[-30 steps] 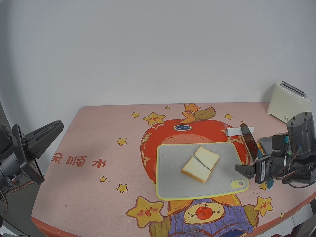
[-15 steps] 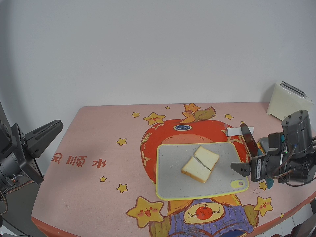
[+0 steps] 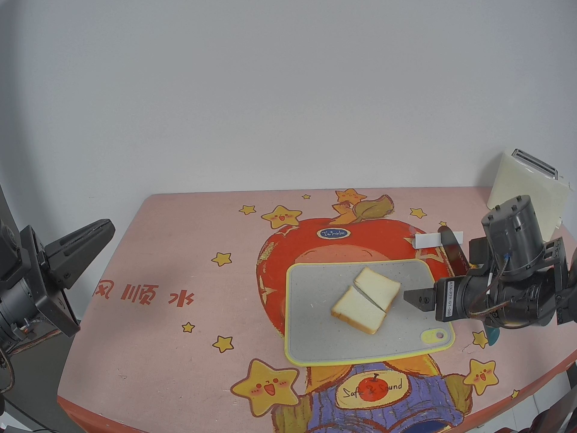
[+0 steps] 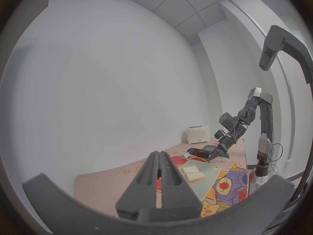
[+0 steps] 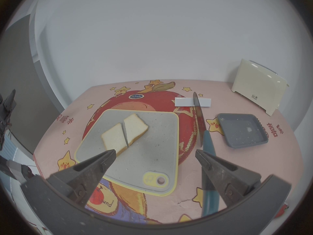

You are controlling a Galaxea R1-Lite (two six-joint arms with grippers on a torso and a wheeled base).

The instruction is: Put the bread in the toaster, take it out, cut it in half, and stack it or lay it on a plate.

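Here, the spread right gripper (image 3: pixel 413 299) hovers at three o'clock of the bread (image 3: pixel 365 300); a skewed pinch could scatter its halves.

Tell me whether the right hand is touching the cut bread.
Apart. The right wrist view shows the open right hand stopped short of the bread, with a stretch of bare cutting board between them.

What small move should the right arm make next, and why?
Probably ease the open right tool forward and down to straddle the nearer bread half. The bread lies cut in two on the cutting board, the knife is set down beside the board, and the plate holds nothing, so plating looks like what remains.
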